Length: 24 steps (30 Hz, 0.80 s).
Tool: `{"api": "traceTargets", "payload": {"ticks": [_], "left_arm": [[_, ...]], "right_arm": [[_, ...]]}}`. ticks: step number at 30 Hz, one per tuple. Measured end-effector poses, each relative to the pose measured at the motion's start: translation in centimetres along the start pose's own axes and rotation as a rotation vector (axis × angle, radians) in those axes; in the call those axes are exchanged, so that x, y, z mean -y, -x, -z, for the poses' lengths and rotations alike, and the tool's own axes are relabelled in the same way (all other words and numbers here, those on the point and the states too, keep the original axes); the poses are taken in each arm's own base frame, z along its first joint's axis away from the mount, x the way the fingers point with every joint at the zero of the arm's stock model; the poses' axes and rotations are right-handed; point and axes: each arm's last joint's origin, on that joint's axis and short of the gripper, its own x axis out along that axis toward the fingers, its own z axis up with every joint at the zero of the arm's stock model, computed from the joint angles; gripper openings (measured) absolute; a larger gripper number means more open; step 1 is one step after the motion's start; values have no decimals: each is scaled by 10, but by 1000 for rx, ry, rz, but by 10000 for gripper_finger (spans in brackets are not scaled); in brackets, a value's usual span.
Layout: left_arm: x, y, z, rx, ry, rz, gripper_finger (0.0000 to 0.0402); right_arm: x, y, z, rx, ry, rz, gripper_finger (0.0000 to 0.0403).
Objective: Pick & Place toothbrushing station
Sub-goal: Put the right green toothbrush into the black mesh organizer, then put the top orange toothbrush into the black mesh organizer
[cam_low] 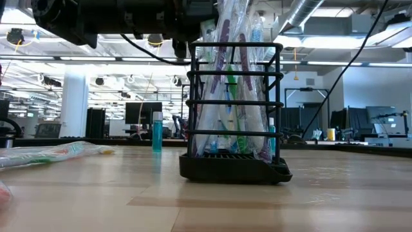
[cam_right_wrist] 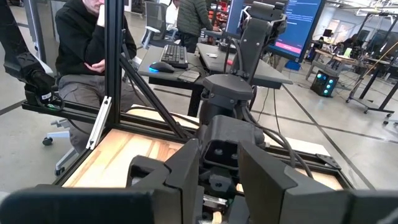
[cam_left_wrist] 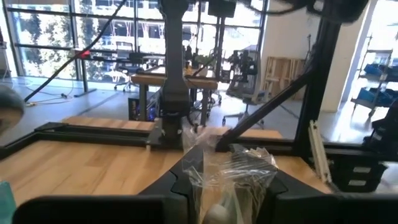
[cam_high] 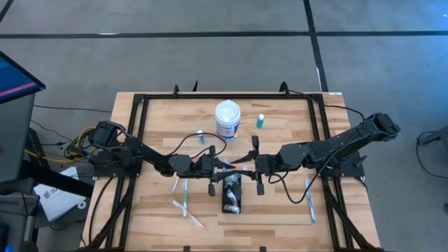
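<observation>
At the middle of the wooden table [cam_high: 280, 210], toward its front edge, we are seeing the toothbrushing station [cam_low: 233, 116] standing upright, its black slots filled with plastic-wrapped toothbrushes [cam_low: 226, 77]. Our left gripper [cam_high: 212, 168] and right gripper [cam_high: 257, 165] are hovering just beside it, one on each side; both grippers' fingers are partly open. A white tub [cam_high: 227, 119] is sitting farther back.
</observation>
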Motion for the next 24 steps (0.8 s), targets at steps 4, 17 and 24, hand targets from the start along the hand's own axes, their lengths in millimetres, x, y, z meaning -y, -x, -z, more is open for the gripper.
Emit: {"api": "traceTargets", "payload": {"ticks": [4,17,24], "left_arm": [[-2,-3,-1,-4,-9,22,84],[-4,-2,-17,29,11,51,161],[-5,7,-35,-26,-25,40,167]], "right_arm": [[0,0,0,0,0,0,102],[0,0,0,0,0,0,102],[0,0,0,0,0,0,102]]}}
